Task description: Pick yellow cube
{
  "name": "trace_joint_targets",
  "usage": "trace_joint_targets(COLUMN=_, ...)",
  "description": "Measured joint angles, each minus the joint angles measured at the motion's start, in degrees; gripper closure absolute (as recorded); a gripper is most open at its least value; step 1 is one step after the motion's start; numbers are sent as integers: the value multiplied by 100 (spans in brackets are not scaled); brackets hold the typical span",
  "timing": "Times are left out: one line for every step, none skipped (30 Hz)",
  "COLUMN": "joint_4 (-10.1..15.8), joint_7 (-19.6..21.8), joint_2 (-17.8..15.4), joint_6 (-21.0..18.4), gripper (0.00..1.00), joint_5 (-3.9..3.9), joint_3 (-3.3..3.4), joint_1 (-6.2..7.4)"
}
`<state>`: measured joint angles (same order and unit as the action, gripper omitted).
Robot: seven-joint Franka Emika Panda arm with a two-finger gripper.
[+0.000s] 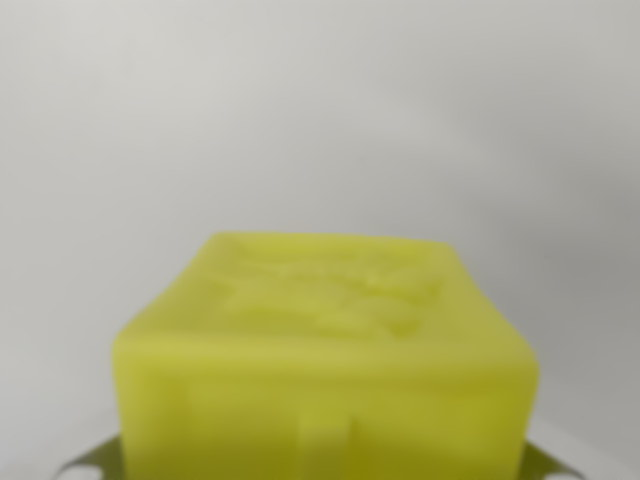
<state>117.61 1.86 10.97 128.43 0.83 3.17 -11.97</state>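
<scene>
Filling the lower middle of the wrist view, the yellow cube (325, 365) sits blurred and very close, an embossed pattern on top. The pincer's fingers are unseen; its state cannot be told.

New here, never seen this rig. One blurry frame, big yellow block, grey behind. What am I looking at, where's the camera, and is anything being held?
The machine is a single robot arm, and this one picture comes from a camera mounted on its wrist, so it looks out past whatever the arm works on. The yellow cube fills the lower middle of the frame, very close and out of focus; its top face has some raised relief, too blurred to read. Behind it is only a plain pale grey background. At the bottom corners, small yellowish-green bits poke out beside the cube; they may be parts of the tool, but I cannot say for sure. Whether the cube is gripped or just close to the lens cannot be told from this view.
</scene>
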Motion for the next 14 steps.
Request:
trace_joint_targets(joint_4=-14, joint_7=1, joint_2=-20, joint_6=-33, gripper=100, joint_5=-2, joint_3=0, joint_1=0)
trace_joint_targets(joint_4=-28, joint_7=2, joint_2=-39, joint_6=-65, gripper=100, joint_5=-3, joint_3=0, joint_1=0)
trace_joint_targets(joint_4=-42, joint_7=4, joint_2=-57, joint_6=-99, gripper=100, joint_5=-5, joint_3=0, joint_1=0)
trace_joint_targets(joint_4=-56, joint_7=4, joint_2=-75, joint_6=-132, gripper=100, joint_5=-6, joint_3=0, joint_1=0)
trace_joint_targets(joint_4=-69, joint_7=6, joint_2=-92, joint_6=-162, gripper=100, joint_5=-8, joint_3=0, joint_1=0)
trace_joint_targets(joint_4=-83, joint_7=6, joint_2=-109, joint_6=-193, gripper=100, joint_5=-9, joint_3=0, joint_1=0)
trace_joint_targets(joint_4=-93, joint_7=7, joint_2=-122, joint_6=-217, gripper=100, joint_5=-10, joint_3=0, joint_1=0)
trace_joint_targets(joint_4=-102, joint_7=8, joint_2=-131, joint_6=-234, gripper=100, joint_5=-11, joint_3=0, joint_1=0)
trace_joint_targets(joint_4=-107, joint_7=8, joint_2=-137, joint_6=-243, gripper=100, joint_5=-12, joint_3=0, joint_1=0)
trace_joint_targets(joint_4=-109, joint_7=8, joint_2=-140, joint_6=-248, gripper=100, joint_5=-12, joint_3=0, joint_1=0)
trace_joint_targets(joint_4=-110, joint_7=8, joint_2=-141, joint_6=-250, gripper=100, joint_5=-12, joint_3=0, joint_1=0)
trace_joint_targets(joint_4=-110, joint_7=8, joint_2=-141, joint_6=-250, gripper=100, joint_5=-12, joint_3=0, joint_1=0)
trace_joint_targets(joint_4=-110, joint_7=8, joint_2=-141, joint_6=-250, gripper=100, joint_5=-12, joint_3=0, joint_1=0)
trace_joint_targets(joint_4=-110, joint_7=8, joint_2=-141, joint_6=-250, gripper=100, joint_5=-12, joint_3=0, joint_1=0)
